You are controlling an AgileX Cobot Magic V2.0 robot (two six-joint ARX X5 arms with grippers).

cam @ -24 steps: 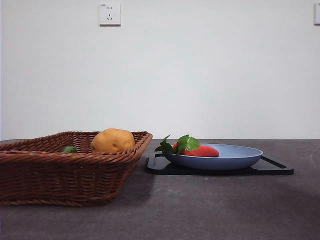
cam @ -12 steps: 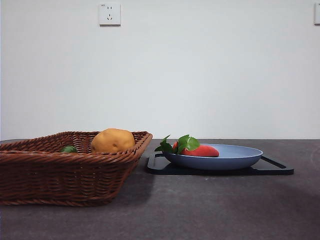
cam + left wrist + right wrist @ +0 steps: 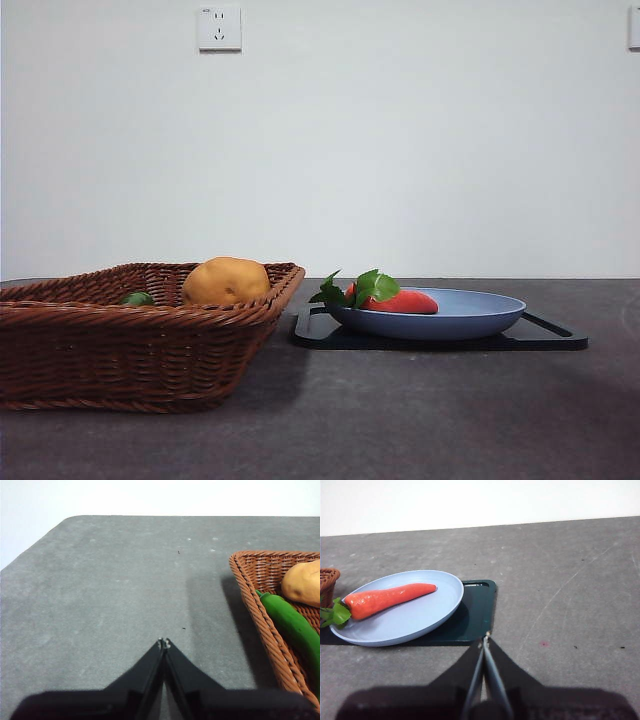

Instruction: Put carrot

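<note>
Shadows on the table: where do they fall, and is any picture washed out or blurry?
Front view: a soft shadow lies beside the basket, toward the tray; all looks sharp. Left wrist view: a dark band of shadow runs along the basket's outer wall; the background above the table is washed out white. Right wrist view: the plate shades the tray; the carrot is sharp, and the closed right gripper looks soft.

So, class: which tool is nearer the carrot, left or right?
Right. The right tool hangs near the blue plate holding the carrot; the left tool waits beyond the basket, carrot unseen.
</note>
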